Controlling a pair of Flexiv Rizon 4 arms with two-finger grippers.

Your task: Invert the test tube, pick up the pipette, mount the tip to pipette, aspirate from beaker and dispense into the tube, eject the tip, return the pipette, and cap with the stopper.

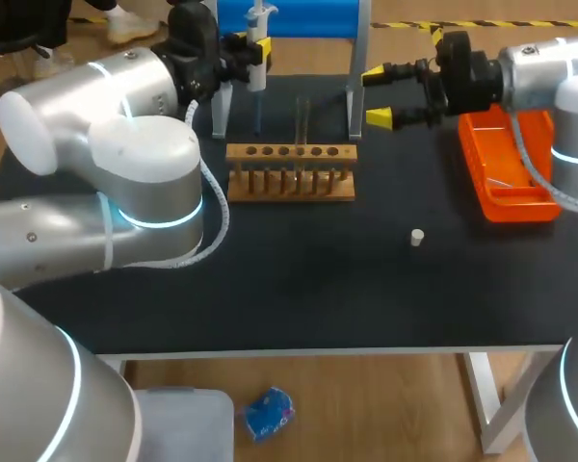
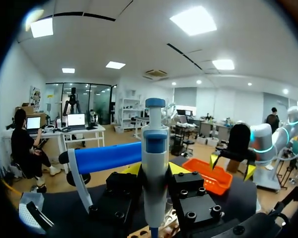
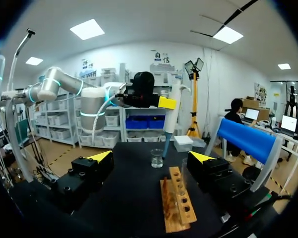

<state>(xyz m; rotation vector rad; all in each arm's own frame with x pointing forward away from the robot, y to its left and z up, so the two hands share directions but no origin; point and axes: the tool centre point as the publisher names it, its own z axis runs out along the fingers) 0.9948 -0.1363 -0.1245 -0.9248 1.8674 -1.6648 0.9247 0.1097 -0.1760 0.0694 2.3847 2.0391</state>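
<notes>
Well, we judged that the step in hand was carrying the pipette over to fit a tip. Our left gripper (image 2: pixel 155 171) was closed tight on the pipette (image 2: pixel 155 163), one finger on each side of its body. The pipette stood upright between those fingers. Its blue top poked up above them and its thin end hung down below them. That thin end pointed at the beaker, which sat past the left end of the wooden rack (image 1: pixel 289 175). We could not tell if the end was touching the liquid, or if a tip was on it. The next move, we thought, would be to push the pipette onto a tip and fill it from the beaker, then carry it over to the rack. There the test tube (image 1: pixel 303 123) stood upright in one of the holes, waiting for the liquid. Our right gripper (image 1: pixel 379 94) hung up high, behind the right end of the rack. Its fingers were wide open and they held nothing. The little white stopper (image 1: pixel 417 237) lay on the table in front of the rack and off to its right. The orange tray (image 1: pixel 482 183) sat well apart from the rack, on its right side.
</notes>
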